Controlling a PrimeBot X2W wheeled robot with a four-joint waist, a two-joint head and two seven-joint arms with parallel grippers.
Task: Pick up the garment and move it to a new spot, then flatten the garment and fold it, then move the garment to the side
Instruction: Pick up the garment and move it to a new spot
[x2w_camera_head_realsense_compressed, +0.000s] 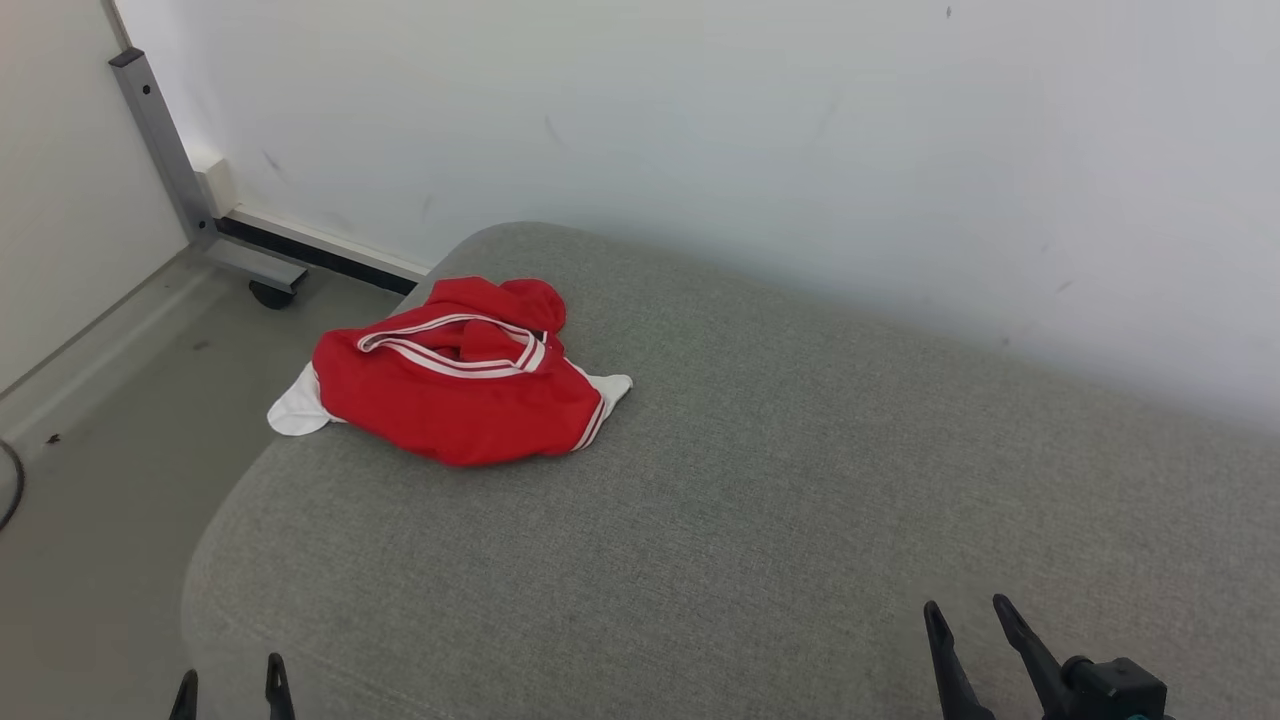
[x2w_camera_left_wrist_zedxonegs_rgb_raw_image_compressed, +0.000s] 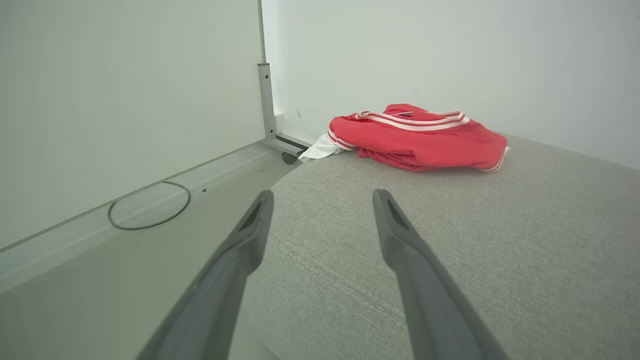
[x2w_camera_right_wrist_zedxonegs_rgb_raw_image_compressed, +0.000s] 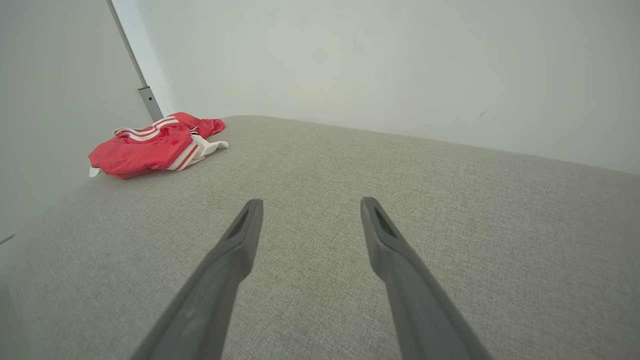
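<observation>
The garment (x2w_camera_head_realsense_compressed: 455, 385) is a crumpled red piece with white stripes and white trim, lying near the far left corner of a grey upholstered surface (x2w_camera_head_realsense_compressed: 760, 480). It also lies ahead in the left wrist view, garment (x2w_camera_left_wrist_zedxonegs_rgb_raw_image_compressed: 420, 140), and far to the upper left in the right wrist view, garment (x2w_camera_right_wrist_zedxonegs_rgb_raw_image_compressed: 150, 147). My left gripper (x2w_camera_head_realsense_compressed: 230, 680) is at the lower left, open and holding nothing, well short of the garment; its jaws stand wide, left gripper (x2w_camera_left_wrist_zedxonegs_rgb_raw_image_compressed: 322, 197). My right gripper (x2w_camera_head_realsense_compressed: 965, 610) is open at the lower right, far from the garment, right gripper (x2w_camera_right_wrist_zedxonegs_rgb_raw_image_compressed: 310, 205).
A white wall (x2w_camera_head_realsense_compressed: 800, 130) runs behind the grey surface. To the left is bare floor (x2w_camera_head_realsense_compressed: 110, 400) with a metal frame leg on a caster (x2w_camera_head_realsense_compressed: 270, 293) and a dark cable (x2w_camera_left_wrist_zedxonegs_rgb_raw_image_compressed: 150, 210). The surface's left edge drops off close to the garment.
</observation>
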